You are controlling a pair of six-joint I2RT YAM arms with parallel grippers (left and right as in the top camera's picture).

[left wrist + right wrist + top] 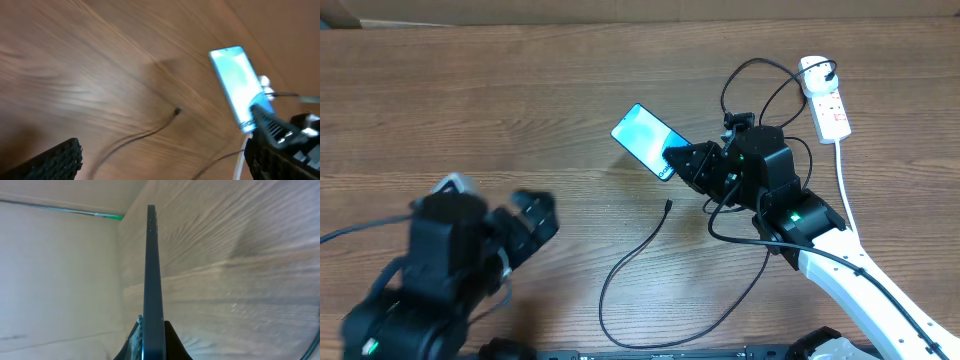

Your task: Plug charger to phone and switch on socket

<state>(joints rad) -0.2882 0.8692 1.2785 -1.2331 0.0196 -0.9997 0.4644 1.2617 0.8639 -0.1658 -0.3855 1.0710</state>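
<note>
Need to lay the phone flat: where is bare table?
The wooden table is bare along its far-left stretch, left of the slim teal-screened phone in the right gripper. Crowded: thin black charger cable loops mid-table; white power strip far right.

One end of the phone is buried in the right gripper, the left wrist view is smeared so the cable tip is mush, and the socket switch is too tiny to read.
</note>
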